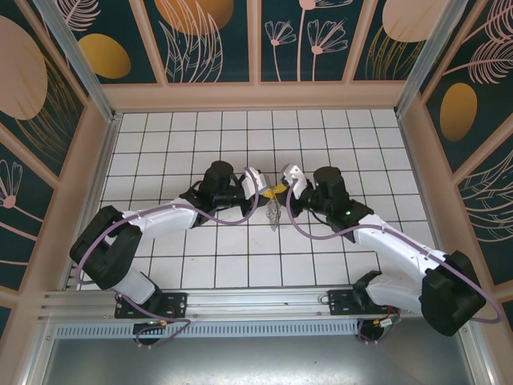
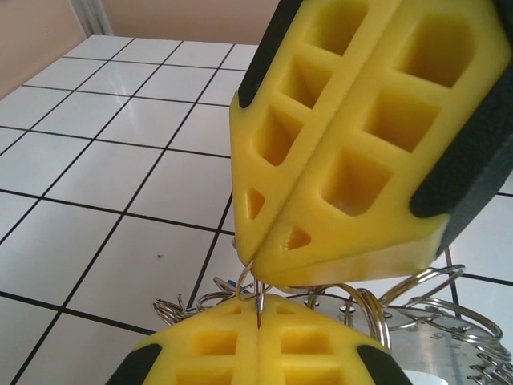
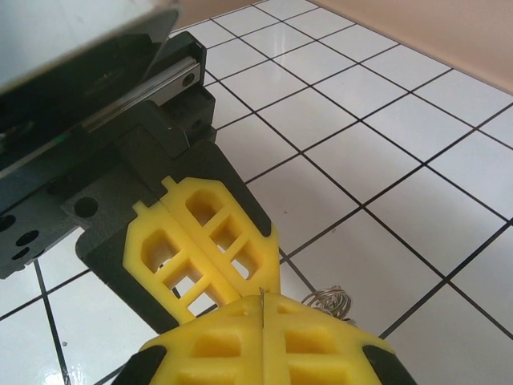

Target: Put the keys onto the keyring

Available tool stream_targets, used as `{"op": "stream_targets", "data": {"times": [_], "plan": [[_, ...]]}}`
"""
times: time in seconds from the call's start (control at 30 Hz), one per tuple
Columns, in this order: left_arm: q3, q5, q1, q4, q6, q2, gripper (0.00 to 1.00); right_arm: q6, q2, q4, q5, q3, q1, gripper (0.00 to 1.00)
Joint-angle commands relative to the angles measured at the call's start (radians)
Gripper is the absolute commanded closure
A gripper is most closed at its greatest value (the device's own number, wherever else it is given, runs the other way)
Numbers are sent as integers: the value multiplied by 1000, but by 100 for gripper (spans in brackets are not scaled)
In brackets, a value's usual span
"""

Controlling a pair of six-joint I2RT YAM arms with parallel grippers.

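Note:
My two grippers meet tip to tip above the middle of the table. The left gripper [image 1: 271, 192] is shut, its yellow fingers [image 2: 208, 353] pinching a thin wire loop [image 2: 261, 303]. The right gripper [image 1: 284, 187] is also shut, with a sliver of metal [image 3: 263, 298] in the seam between its fingers [image 3: 321, 345]. The keyring [image 1: 273, 212] dangles below both tips. Its silvery rim [image 2: 437, 337], fringed with wire loops [image 2: 172, 307], shows under the fingers in the left wrist view. A small blue tag [image 2: 230, 282] peeks among the loops. I cannot make out single keys.
The white tiled table [image 1: 200, 136] is walled on three sides by patterned panels [image 1: 256, 40]. A metal rail [image 1: 248, 301] at the near edge carries both arm bases. A coil of wire loops [image 3: 331, 302] shows just right of my right fingertips.

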Motion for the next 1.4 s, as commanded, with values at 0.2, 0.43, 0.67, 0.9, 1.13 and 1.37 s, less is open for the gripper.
{"op": "stream_targets", "data": {"times": [0.2, 0.43, 0.67, 0.9, 1.13, 1.37], "plan": [[22, 20, 2, 31, 11, 4, 100, -19, 22, -21, -16, 49, 9, 95], [20, 14, 2, 27, 14, 2, 100, -19, 27, -22, -17, 53, 9, 94], [20, 6, 2, 28, 13, 2, 100, -19, 33, -29, -18, 57, 9, 93], [26, 7, 1, 27, 12, 7, 100, -18, 38, -30, -17, 58, 9, 91], [26, 8, 2, 26, 9, 8, 100, -24, 39, -33, -19, 56, 9, 91], [31, 6, 2, 23, 9, 9, 100, -26, 46, -34, -25, 55, 9, 89]]}}
